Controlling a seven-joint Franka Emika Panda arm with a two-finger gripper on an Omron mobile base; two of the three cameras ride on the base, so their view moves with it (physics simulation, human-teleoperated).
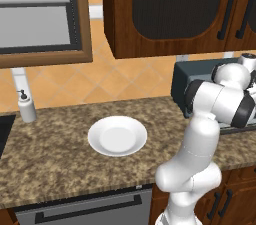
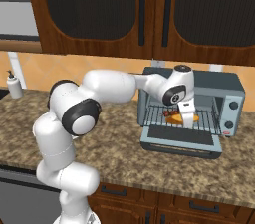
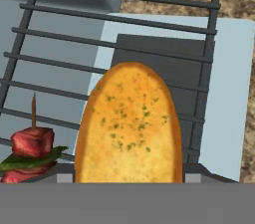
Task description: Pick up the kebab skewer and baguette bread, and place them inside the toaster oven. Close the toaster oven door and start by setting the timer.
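The toaster oven stands on the counter with the toaster oven door dropped open and flat in front. My gripper reaches into the oven mouth, just above the wire rack. The golden baguette bread fills the span between its two fingertips, so the gripper is shut on the loaf. The kebab skewer, with red chunks and a green strip on a thin stick, lies on the rack right beside the loaf. From the right base view the baguette bread and the kebab skewer sit close together.
A white plate rests bare on the granite counter left of the arm. A soap dispenser stands at the far left by the wall. Dark wood cabinets hang low over the oven. The oven's knobs are on its right side.
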